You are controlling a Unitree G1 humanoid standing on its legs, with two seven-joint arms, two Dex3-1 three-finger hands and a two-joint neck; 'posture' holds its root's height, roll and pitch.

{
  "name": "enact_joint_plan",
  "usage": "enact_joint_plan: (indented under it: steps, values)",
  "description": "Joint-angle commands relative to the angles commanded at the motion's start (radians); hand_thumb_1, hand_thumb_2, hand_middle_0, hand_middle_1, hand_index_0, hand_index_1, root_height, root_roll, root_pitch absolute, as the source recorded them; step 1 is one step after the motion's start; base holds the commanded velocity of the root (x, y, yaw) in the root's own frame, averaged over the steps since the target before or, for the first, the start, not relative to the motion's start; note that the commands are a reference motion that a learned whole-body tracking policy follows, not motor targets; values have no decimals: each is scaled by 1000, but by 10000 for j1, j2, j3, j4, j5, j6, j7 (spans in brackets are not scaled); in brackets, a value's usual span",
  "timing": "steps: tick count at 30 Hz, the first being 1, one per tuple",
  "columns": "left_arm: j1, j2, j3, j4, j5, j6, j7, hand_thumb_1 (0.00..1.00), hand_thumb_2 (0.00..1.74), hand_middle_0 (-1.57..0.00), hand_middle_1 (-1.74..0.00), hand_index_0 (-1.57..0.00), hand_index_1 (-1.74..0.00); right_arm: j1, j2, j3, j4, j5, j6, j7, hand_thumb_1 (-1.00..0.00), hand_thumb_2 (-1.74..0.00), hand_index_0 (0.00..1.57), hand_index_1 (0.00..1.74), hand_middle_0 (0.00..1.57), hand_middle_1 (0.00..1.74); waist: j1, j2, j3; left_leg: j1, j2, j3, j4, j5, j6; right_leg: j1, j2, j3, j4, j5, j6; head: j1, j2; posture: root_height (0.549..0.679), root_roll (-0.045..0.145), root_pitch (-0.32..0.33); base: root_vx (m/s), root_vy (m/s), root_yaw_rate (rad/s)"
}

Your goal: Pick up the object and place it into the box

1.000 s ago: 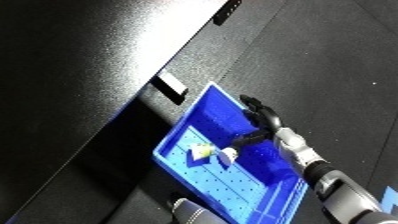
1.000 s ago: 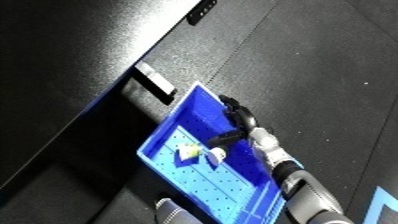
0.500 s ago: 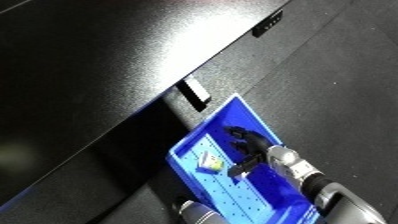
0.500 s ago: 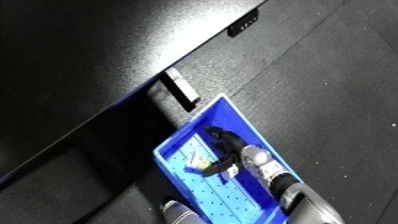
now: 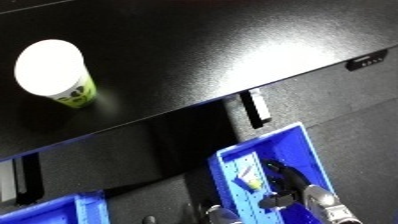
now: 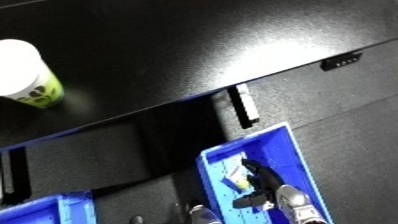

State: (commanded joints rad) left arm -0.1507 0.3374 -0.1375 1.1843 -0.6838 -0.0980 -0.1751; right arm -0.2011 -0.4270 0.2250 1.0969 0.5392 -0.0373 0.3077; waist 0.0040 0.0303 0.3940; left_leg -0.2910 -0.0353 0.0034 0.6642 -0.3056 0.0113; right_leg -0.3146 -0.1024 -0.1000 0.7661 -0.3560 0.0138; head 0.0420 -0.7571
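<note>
A blue bin (image 5: 286,149) stands on the dark floor below the table's edge, at the lower right. In it lies a small yellow and white object (image 5: 251,181), close to the bin's left wall. My right hand (image 5: 282,181) reaches into the bin from the lower right, with its black fingers relaxed just right of the object and nothing held in them. Its silver forearm (image 5: 324,202) runs off the lower edge. My left hand does not show; only a grey rounded part (image 5: 216,215) sits at the lower edge.
A white and green paper cup (image 5: 55,72) stands on the black table (image 5: 204,55) at the upper left. A white-topped bar of the table's frame shows below the table's edge. A second blue bin (image 5: 53,212) shows at the lower left corner.
The camera has swung up and left, bringing the table top and the cup into view. My right hand stays inside the blue bin beside the object.
</note>
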Motion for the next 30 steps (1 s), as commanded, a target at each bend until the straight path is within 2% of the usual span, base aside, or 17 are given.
enact_joint_plan:
  steps: [6,10,16,20,25,30]
  values:
    - [-169,80,-63,92,229,8,-171,0,0,0,0,0,0,-15,243,134,142,-84,-8,-365,0,0,0,0,0,0,169,18,76,81,48,-90,-467,371,-82,49,-141,-190,-109,103,168,-1611,310,641,49,-66,20,-15,191]
    - [-225,128,-140,59,362,-28,-205,0,0,0,0,0,0,21,321,208,132,5,-7,-557,0,0,0,0,0,0,275,11,192,38,66,-180,-549,483,-100,30,-242,-298,-69,126,231,-2539,482,640,47,-67,23,-3,159]
    - [-233,300,-145,-255,313,-75,-518,0,0,0,0,0,0,120,371,334,-40,204,1,-758,0,0,0,0,0,0,365,-30,378,-44,49,-265,-447,440,-60,6,-323,-379,-35,120,277,-3704,571,640,46,-66,11,5,90]
    - [-286,474,-118,-589,211,65,-930,0,0,0,0,0,0,105,382,442,-99,233,-53,-799,0,0,0,0,0,0,418,-60,468,-111,40,-295,-293,350,-4,-6,-334,-416,24,85,277,-4190,-92,639,44,-66,-10,7,22]
    - [-354,507,24,-814,-536,545,-1726,0,0,0,0,0,0,33,511,554,48,179,-185,-812,0,0,0,0,0,0,455,-76,479,2,91,-331,-331,317,44,112,-369,-439,22,45,298,-4435,-370,639,40,-74,28,4,3]
    - [-516,474,-81,-1049,-687,220,-2421,0,0,0,0,0,0,-87,538,590,309,213,-224,-695,0,0,0,0,0,0,489,-80,459,115,128,-289,-477,341,23,212,-420,-487,-109,78,349,-4442,-597,639,37,-76,16,15,-12]
